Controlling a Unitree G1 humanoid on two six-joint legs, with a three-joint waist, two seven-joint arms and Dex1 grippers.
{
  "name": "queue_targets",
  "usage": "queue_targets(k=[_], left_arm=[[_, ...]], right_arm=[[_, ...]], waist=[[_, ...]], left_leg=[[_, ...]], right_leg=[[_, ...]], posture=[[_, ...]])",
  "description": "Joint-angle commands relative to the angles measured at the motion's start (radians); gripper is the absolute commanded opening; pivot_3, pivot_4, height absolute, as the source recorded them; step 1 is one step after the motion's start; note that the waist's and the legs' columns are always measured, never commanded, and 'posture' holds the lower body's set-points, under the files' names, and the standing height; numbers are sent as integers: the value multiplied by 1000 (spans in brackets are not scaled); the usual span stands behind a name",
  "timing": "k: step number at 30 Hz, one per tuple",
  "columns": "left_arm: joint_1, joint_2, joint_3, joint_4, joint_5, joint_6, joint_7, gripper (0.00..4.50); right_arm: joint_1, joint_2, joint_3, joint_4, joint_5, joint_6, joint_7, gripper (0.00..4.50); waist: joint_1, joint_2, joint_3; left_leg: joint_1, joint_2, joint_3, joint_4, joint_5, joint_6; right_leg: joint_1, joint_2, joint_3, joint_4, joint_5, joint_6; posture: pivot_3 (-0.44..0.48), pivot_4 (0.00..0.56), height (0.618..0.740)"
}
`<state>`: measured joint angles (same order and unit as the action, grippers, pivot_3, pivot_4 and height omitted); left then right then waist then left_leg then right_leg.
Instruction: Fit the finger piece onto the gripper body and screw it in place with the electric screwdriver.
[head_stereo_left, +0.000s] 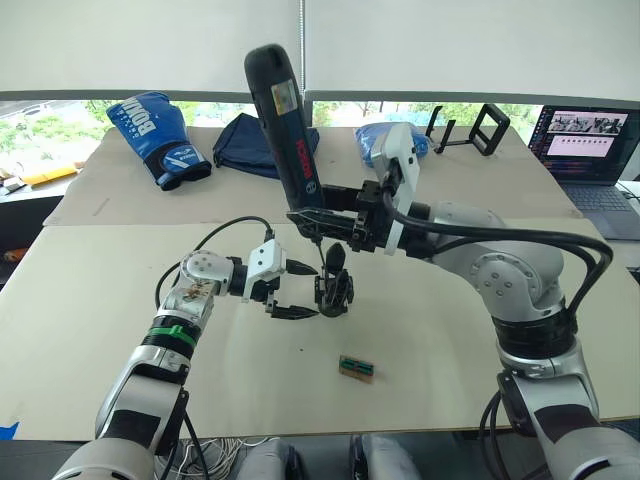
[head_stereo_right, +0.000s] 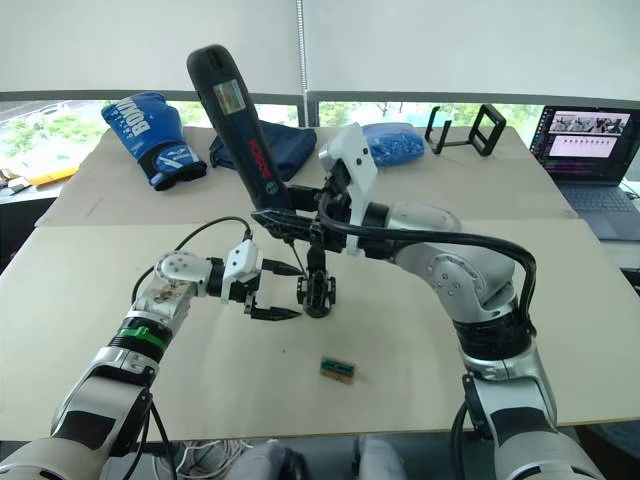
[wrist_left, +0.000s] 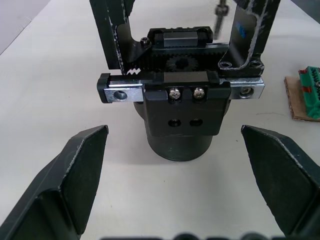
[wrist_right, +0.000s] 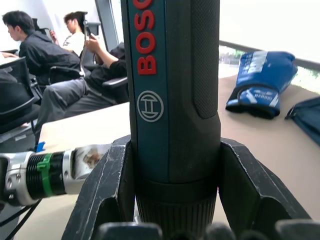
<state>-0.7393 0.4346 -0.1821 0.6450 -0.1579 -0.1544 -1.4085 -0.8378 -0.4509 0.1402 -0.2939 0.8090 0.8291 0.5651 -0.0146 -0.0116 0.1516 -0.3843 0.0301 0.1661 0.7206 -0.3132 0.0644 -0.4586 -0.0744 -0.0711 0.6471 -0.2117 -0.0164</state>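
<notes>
Alignment is what I care about most here. I have the thick black cylindrical electric screwdriver (head_stereo_left: 285, 125) pinched in my right pincer (head_stereo_left: 330, 226), its two black fingers pressed against the lower barrel in the right wrist view, the body leaning up and away toward the robot's left. Its thin metal bit (head_stereo_left: 320, 252) points down at the small black gripper body (head_stereo_left: 334, 290), which stands on its round cylindrical base on the beige worktop (head_stereo_left: 470, 350). My left pincer (head_stereo_left: 295, 290) is spread wide just beside that assembly, one finger to either side and touching nothing. In the left wrist view I see the black mounting block (wrist_left: 182, 107) on the rail, with two silver screws (wrist_left: 186, 92) and two empty holes below them. The pointed black plastic finger piece (head_stereo_left: 338, 263) appears to sit on top already, though I cannot tell how firmly.

My judgement: the step is driving a screw, and the tilt of the tool is the risk. I want the bit square to the screw head before spinning. I would close the left fingers on the base first, so the assembly cannot twist or tip under torque. The small green-and-tan block (head_stereo_left: 356, 368) lies apart, nearer the robot, out of the way.
</notes>
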Motion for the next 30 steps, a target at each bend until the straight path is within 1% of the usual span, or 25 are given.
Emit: queue_targets(k=[1,30], left_arm=[[-26,-4,3,-3,2,-22,-5,4500],[-26,-13,3,-17,13,-32,-8,4500]], right_arm=[[-14,15,-51,-59,19,-9,11,1897],[4,31,-47,-35,-53,-25,53,1897]], waist=[[0,0,0],[0,0,0]], left_leg=[[0,0,0,0,0,0],[0,0,0,0,0,0]], right_leg=[[0,0,0,0,0,0],[0,0,0,0,0,0]], posture=[[0,150,740],[0,150,740]])
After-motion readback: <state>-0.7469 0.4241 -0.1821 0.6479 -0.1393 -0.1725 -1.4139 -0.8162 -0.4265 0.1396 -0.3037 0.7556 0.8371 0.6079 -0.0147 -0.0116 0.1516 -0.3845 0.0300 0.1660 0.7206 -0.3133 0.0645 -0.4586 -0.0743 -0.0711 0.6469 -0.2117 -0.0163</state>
